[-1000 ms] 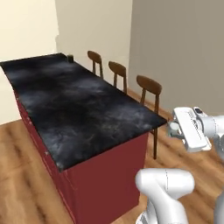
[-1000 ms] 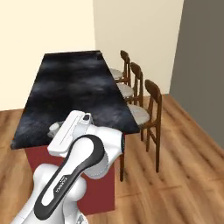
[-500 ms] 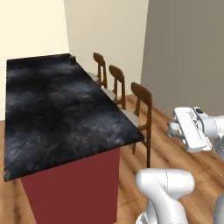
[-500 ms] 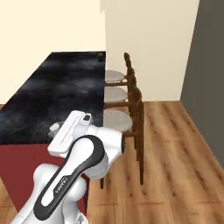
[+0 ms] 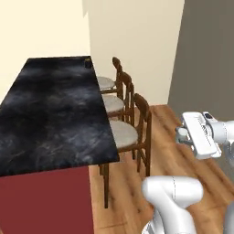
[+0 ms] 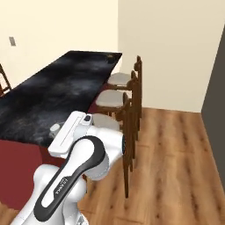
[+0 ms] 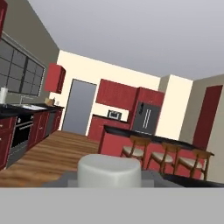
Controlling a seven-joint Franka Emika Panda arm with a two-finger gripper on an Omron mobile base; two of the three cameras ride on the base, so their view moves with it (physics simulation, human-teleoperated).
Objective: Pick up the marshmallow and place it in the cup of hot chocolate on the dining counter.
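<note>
Hand view: gripper [image 7: 109, 174] clenched on small white roundish marshmallow [image 7: 109, 169]. Small dark cylindrical cup [image 5: 87, 64] stands at far corner of black marbled dining counter [image 5: 50, 114].

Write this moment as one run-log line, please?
gripper: shut on marshmallow | cup of hot chocolate: far end of dining counter

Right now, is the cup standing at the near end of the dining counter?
No, the cup stands at the far corner of the dining counter.
</note>
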